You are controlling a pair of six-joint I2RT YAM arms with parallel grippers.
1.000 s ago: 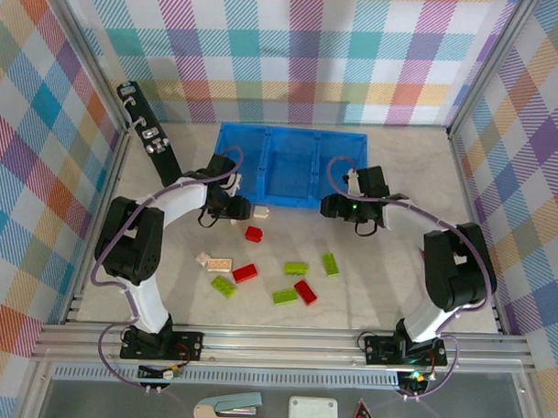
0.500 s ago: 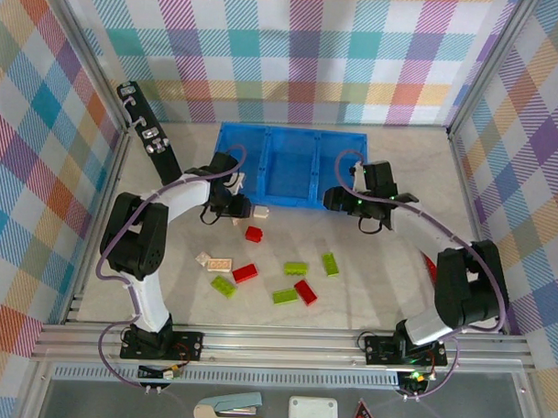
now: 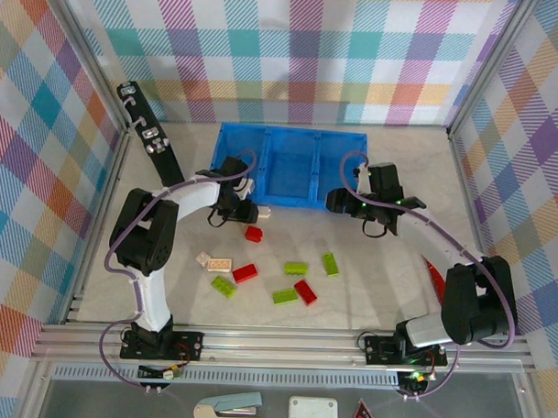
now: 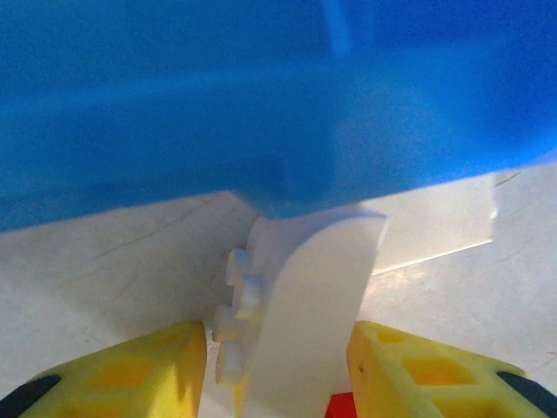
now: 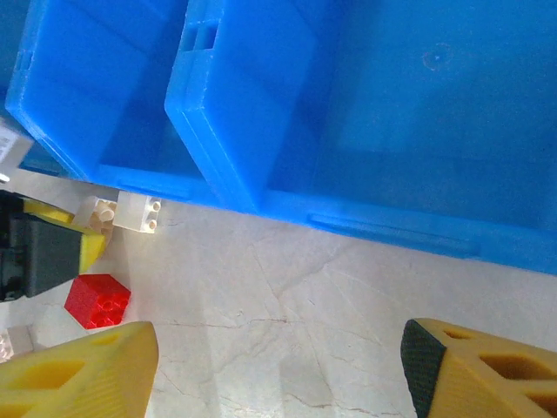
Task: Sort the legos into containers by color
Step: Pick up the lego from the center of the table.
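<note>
**Left arm.** In the left wrist view the left gripper [image 4: 278, 344] has a white brick [image 4: 309, 287] between its two yellow fingers [image 4: 130, 370]. The fingers stand close on either side of the brick. Whether they are pressing on it or merely flanking it cannot be told.

**Governing relation.**
- The brick's long axis runs straight ahead, away from the jaws, along the line of the fingers.
- Its studs face the finger on the left of that view.
- Its far end meets the foot of the outer wall of the blue tray [image 4: 261, 104].
- The wall rises directly ahead of and above the brick, so the judgement is that the brick must be raised over the wall before it can go forward into a compartment.
- In the top view the left gripper [image 3: 246, 208] sits at the tray's [image 3: 290, 168] near wall, in front of the left-hand compartment. That compartment is the nearest one, and the left arm is the nearer arm.

**Right arm.** The right gripper [image 5: 278, 348] has its fingers spread wide with nothing between them. It hovers above the table just in front of the tray's near wall [image 5: 209, 174], toward the tray's right end in the top view [image 3: 336, 202]. Its wrist view shows the white brick [image 5: 137, 212] against the tray wall and a red brick [image 5: 97, 300] nearby on the table.

**Remaining work.** Red, green and white bricks lie loose on the table, well short of the tray, among them a green brick [image 3: 330, 263].

**Markings.** No brand, label or legible writing is found on the bricks, the tray or the grippers.
</note>
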